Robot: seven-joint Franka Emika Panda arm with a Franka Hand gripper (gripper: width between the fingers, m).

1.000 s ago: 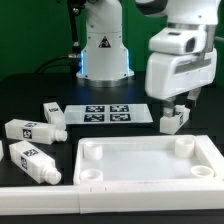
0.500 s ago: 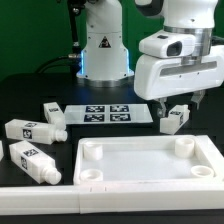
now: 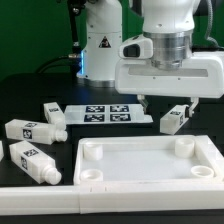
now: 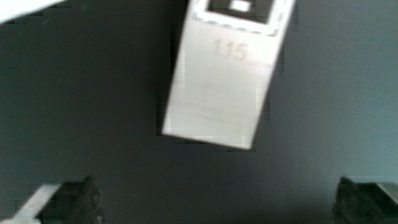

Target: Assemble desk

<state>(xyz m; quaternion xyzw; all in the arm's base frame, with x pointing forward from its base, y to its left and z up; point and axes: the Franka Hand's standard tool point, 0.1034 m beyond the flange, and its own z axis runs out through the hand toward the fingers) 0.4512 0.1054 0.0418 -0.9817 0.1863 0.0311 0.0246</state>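
Note:
The white desk panel (image 3: 150, 158) with raised rim and corner sockets lies flat in front. One tagged white leg (image 3: 174, 119) lies on the black table behind the panel's right end. It also shows in the wrist view (image 4: 222, 80), lying free. My gripper (image 3: 168, 105) hangs just short of this leg, open and empty, with its fingers wide apart. In the wrist view the gripper (image 4: 217, 205) shows only two dark fingertips (image 4: 71, 200), and the leg lies beyond them, not between them. Three more legs lie at the exterior view's left (image 3: 55, 112), (image 3: 22, 129), (image 3: 35, 162).
The marker board (image 3: 105, 112) lies flat behind the panel, left of the gripper. The robot base (image 3: 100, 50) stands at the back. A long white bar (image 3: 100, 205) runs along the front edge below the panel.
The hand has turned about its vertical axis, so its broad side now faces the camera, and it has shifted left. The leg near it has stayed in place.

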